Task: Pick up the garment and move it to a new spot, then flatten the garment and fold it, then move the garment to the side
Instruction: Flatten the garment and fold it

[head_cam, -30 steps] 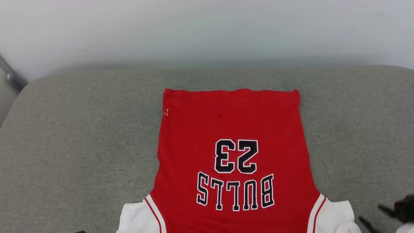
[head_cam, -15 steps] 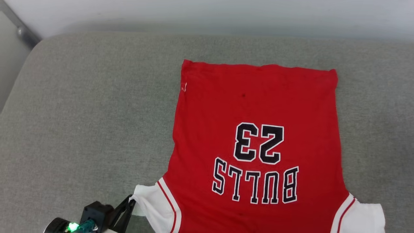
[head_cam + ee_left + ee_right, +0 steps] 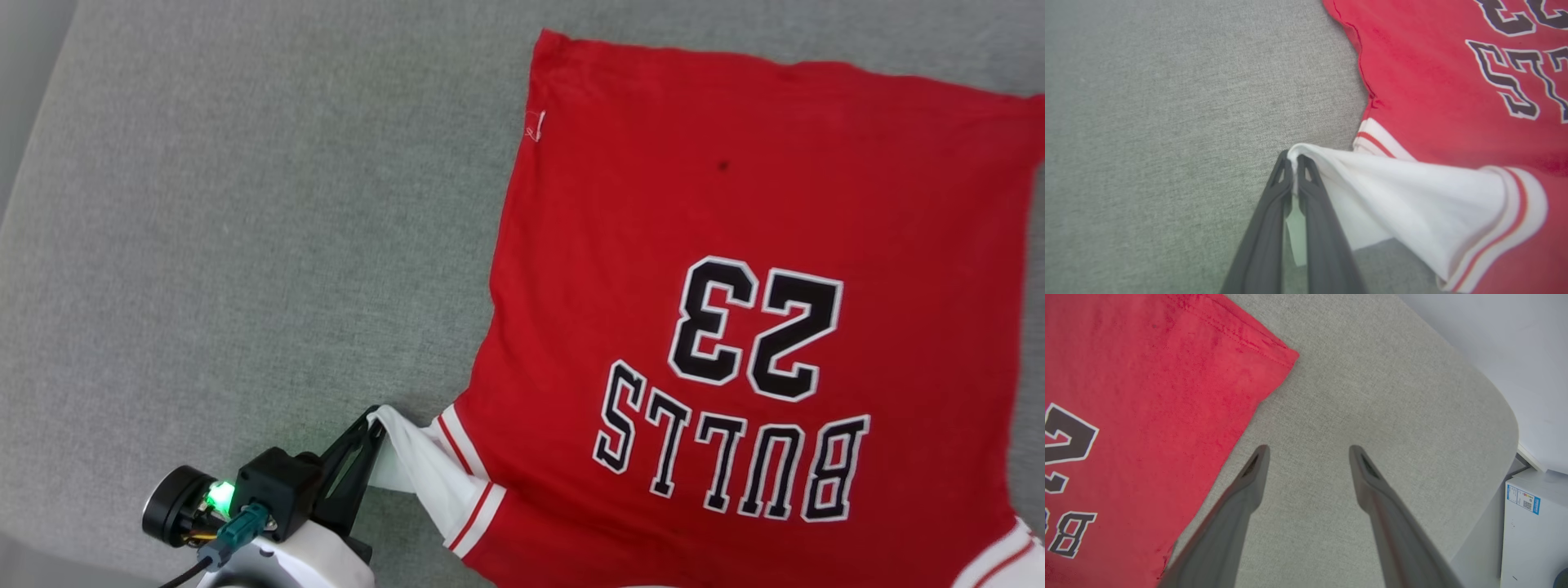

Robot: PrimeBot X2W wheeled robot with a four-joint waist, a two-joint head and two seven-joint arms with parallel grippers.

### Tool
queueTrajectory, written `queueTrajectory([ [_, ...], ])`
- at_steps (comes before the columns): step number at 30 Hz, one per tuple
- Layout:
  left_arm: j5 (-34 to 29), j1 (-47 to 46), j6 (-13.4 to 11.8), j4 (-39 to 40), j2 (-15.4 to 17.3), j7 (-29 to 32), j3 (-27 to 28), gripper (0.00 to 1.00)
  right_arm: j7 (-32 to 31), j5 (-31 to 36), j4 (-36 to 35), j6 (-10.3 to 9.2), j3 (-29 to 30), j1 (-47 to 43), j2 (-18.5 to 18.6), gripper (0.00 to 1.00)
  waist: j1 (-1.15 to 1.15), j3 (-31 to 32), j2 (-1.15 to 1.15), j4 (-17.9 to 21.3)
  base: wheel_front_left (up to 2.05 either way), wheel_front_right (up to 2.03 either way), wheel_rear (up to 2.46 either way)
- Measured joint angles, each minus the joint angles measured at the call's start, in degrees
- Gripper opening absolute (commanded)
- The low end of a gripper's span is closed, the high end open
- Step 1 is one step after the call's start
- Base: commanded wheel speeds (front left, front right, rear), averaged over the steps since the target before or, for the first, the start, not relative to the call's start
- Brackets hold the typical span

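The garment (image 3: 735, 245), a red shirt with black "BULLS 23" lettering and white sleeves, lies spread flat on the grey cushion (image 3: 245, 245), hem toward the far side. My left gripper (image 3: 371, 425) is shut on the edge of the white left sleeve (image 3: 1392, 196), lifting it slightly off the cushion; the left wrist view shows the fabric pinched between the dark fingers (image 3: 1265, 228). In the right wrist view my right gripper (image 3: 1306, 451) hovers open above bare cushion beside the garment's (image 3: 1147, 396) right hem corner, holding nothing.
The grey cushion's rounded far right corner (image 3: 1494, 408) meets a pale wall. A white box with a label (image 3: 1531, 522) stands beyond that corner. Bare cushion stretches wide to the left of the garment.
The head camera has tilted down and turned left, shifting the whole picture. My left gripper is still shut on the white sleeve, which is pulled up and more bunched than earlier.
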State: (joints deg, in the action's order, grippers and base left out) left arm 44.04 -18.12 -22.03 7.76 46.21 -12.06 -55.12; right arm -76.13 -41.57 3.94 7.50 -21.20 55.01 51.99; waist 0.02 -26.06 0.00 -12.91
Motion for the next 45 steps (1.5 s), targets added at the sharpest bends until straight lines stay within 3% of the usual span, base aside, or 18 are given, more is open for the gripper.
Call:
queueTrajectory([
  [6,-1.14,-1.69,-0.22,1.27,-1.56,-0.78,0.51,0.00,-1.71,4.12,7.81,0.01,1.27,4.63,-5.26,1.00,0.00,-5.78,0.00,-2.97,0.00,0.00,0.00],
  [16,-2.12,-3.36,1.38,-1.10,-4.71,-2.35,0.86,0.00,-1.27,4.28,9.42,0.00,0.85,2.25,-5.13,0.98,-0.02,-9.61,0.00,-6.09,0.00,0.00,0.00],
  [17,-2.12,-3.38,1.54,-1.43,-4.91,-2.52,0.86,0.00,-1.02,4.17,9.26,0.00,0.83,2.03,-5.03,0.10,-0.02,-9.50,0.00,-6.08,0.00,0.00,0.00],
  [18,-2.12,-3.38,1.81,-1.80,-5.04,-2.59,0.91,0.00,-0.75,4.13,8.80,0.00,0.40,1.67,-4.77,0.00,-0.02,-9.27,0.00,-6.05,0.00,0.00,0.00],
  [25,-1.63,-2.58,1.87,-3.59,-5.16,-2.68,1.62,0.00,3.09,3.44,8.02,0.00,-2.16,0.98,-4.87,0.00,-0.01,-6.43,0.00,-5.08,0.00,0.00,0.00],
  [32,-0.20,1.87,0.88,-3.82,-3.19,-2.75,3.04,0.00,8.16,-0.20,2.56,0.00,-8.14,0.93,-2.67,0.00,-0.02,-0.65,0.00,-2.16,0.00,0.00,0.00],
  [39,0.16,5.16,-0.08,-2.60,-0.59,-2.67,3.26,0.00,12.88,-6.64,-7.13,0.00,-12.37,-5.43,6.64,0.00,-0.02,4.82,0.00,3.28,0.00,0.00,0.00],
  [45,1.16,7.17,-1.25,-1.76,1.02,-2.41,3.65,0.00,17.39,-11.39,-11.38,0.00,-12.07,-18.55,14.86,0.00,-0.02,8.18,0.00,7.12,0.00,0.00,0.00],
])
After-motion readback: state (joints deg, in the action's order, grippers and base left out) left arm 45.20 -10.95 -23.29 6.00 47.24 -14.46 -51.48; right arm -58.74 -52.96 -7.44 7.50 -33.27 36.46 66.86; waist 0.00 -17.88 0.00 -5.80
